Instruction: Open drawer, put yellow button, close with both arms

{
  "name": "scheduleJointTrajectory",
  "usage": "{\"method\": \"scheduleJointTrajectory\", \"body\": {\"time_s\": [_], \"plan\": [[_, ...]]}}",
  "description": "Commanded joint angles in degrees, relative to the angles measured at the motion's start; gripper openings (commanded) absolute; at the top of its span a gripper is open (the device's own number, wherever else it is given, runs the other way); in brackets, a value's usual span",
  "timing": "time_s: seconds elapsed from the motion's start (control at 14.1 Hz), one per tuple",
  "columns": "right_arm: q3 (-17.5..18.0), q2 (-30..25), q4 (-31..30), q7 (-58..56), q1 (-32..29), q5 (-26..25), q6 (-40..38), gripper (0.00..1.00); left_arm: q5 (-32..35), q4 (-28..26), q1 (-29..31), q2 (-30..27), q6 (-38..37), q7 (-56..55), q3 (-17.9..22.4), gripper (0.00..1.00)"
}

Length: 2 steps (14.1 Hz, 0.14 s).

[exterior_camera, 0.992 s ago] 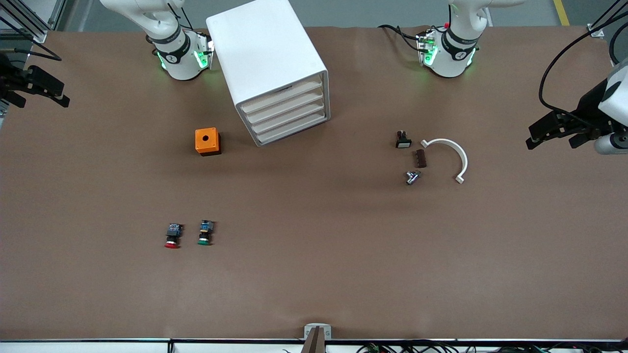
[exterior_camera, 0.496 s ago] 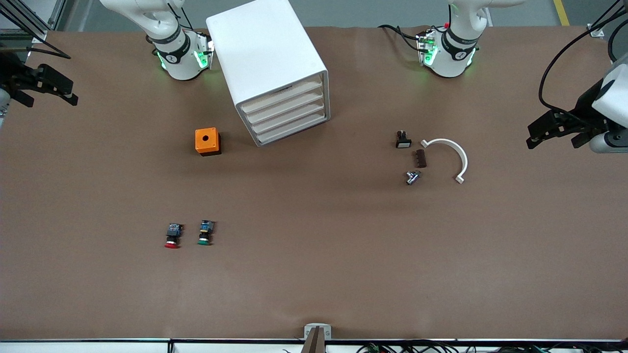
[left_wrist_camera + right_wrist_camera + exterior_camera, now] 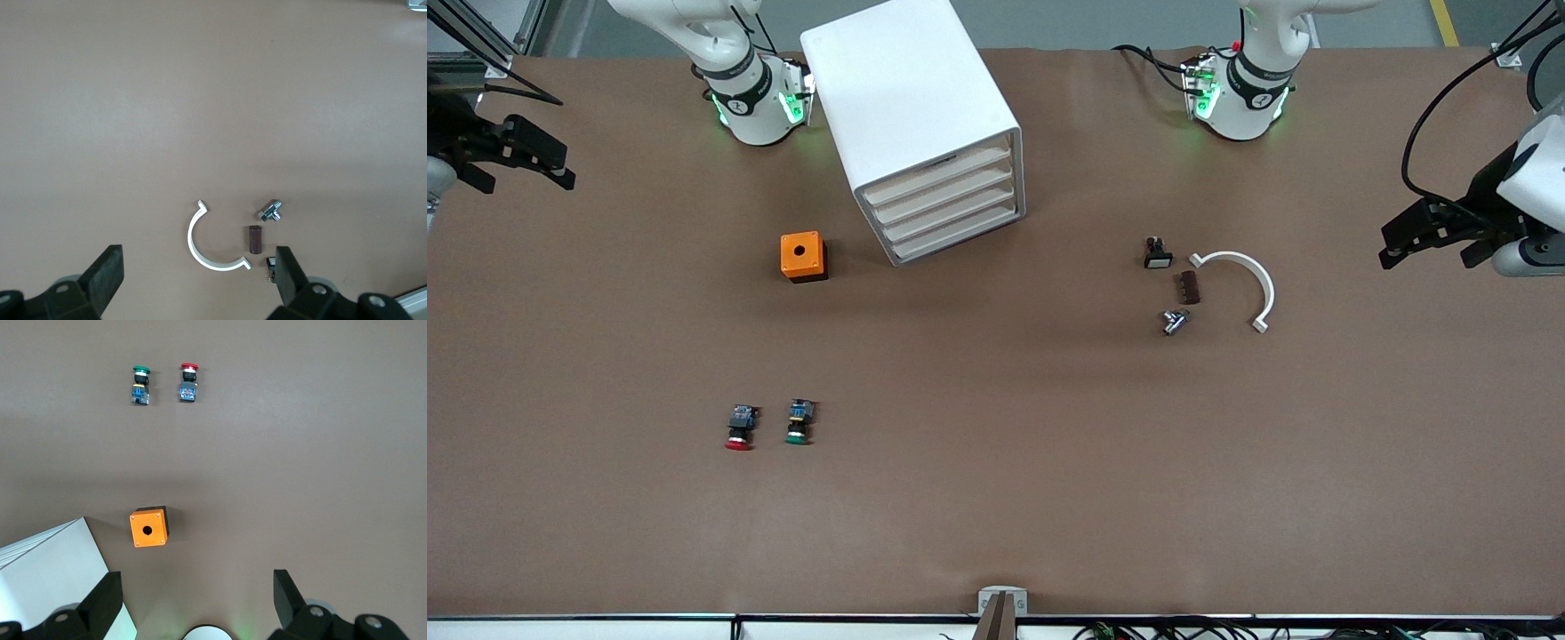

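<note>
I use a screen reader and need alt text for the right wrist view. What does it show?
The right gripper hangs with open jaws high over a brown table. Below lie an orange box with a hole on top, beside a corner of the white cabinet, plus a green-capped button and a red-capped button side by side.

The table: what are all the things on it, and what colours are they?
cabinet: 1, white, four cream drawers all shut, between the arm bases
box: 1, orange with a round hole on top, beside the cabinet
push buttons: 2, red cap and green cap, side by side, nearest the front camera
curved clip: 1, white, toward the left arm's end
small parts: 3, black-white, brown, silver, beside the clip
yellow button: the orange box with the hole
left gripper: black, open, over the table's end
right gripper: black, open, over its end
</note>
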Motion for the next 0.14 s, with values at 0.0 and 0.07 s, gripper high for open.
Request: {"method": "scheduleJointTrajectory", "body": {"time_s": [0.0,0.07], "plan": [[0.8,-1.8,-1.6,-0.6,-1.0,0.2,-0.1,1.00,0.4,0.9,0.6,0.2,-1.0,0.5,-0.5,1.00],[0.8,-1.8,-1.5,-0.6,-1.0,0.1,-0.1,1.00,0.4,0.9,0.6,0.2,-1.0,0.4,-0.5,1.00]]}}
